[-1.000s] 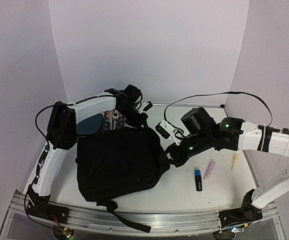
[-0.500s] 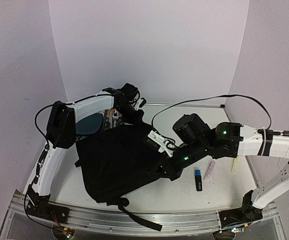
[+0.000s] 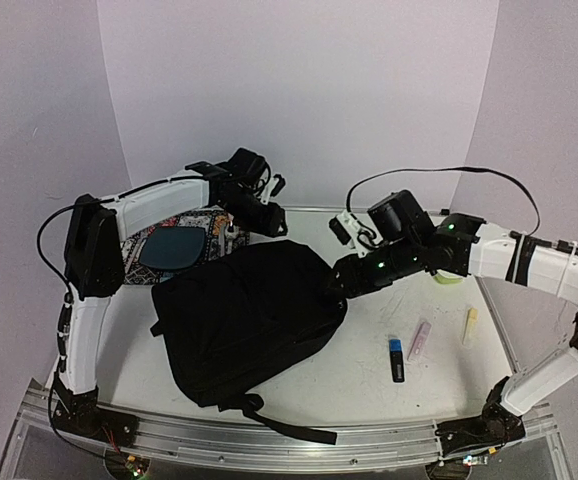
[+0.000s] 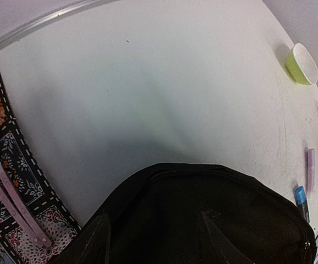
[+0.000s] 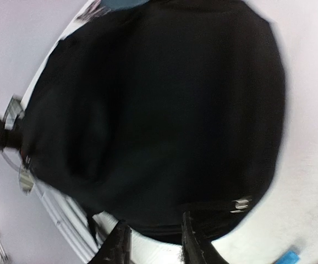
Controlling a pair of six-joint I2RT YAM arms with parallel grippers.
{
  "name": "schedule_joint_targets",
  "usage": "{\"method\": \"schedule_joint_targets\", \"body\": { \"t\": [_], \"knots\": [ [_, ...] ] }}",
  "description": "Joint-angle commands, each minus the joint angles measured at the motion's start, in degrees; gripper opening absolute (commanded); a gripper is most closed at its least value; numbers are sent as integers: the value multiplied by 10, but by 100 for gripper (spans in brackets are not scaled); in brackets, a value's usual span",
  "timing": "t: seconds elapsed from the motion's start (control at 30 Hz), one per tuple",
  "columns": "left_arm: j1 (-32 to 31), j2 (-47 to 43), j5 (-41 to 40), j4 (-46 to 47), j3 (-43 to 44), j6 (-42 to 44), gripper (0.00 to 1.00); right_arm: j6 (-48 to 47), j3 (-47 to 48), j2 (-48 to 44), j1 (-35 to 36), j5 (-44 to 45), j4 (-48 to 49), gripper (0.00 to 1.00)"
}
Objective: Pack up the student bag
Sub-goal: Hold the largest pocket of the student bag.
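Student bag (image 3: pixel 244 315) lies flat on the table (image 3: pixel 369 395), left of centre and floppy, with one strap (image 3: pixel 281 430) trailing toward the near edge. My left gripper (image 4: pixel 154 217) hangs over the bag's far edge, fingers spread wide and empty, black fabric under them. I cannot tell whether they touch it. My right gripper (image 5: pixel 153 223) sits at the bag's right edge, near a metal zipper pull (image 5: pixel 239 204). Its fingers are set fairly narrow with the bag's rim showing in the gap, but the wrist view is blurred, so I cannot tell if they pinch the fabric.

Far left, just beside the bag: patterned placemat (image 3: pixel 141 240) with a dark teal plate (image 3: pixel 172 247) on it and a pink spoon (image 4: pixel 13 203) lying along the mat. Green bowl (image 4: pixel 302 63) stands toward the far right. Right of the bag and well apart from it are three small items — blue-and-black marker (image 3: pixel 396 358), pink stick (image 3: pixel 419 340), yellow stick (image 3: pixel 470 325).
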Motion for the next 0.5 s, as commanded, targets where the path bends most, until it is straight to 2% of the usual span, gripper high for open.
{"method": "schedule_joint_targets", "body": {
  "t": [0.0, 0.07, 0.27, 0.47],
  "knots": [
    [-8, -73, -30, 17, -19, -8, 58, -6, 27, 15, -56, -22, -24, 46],
    [-16, -90, -36, 17, -27, -17, 60, -5, 27, 31, -82, -31, -25, 53],
    [-58, -138, -45, 17, -68, -43, 64, -23, 55, 100, -119, -68, -23, 59],
    [-126, -168, -66, 18, -117, -73, 66, -28, 86, 169, -139, -101, -15, 56]
  ]
}}
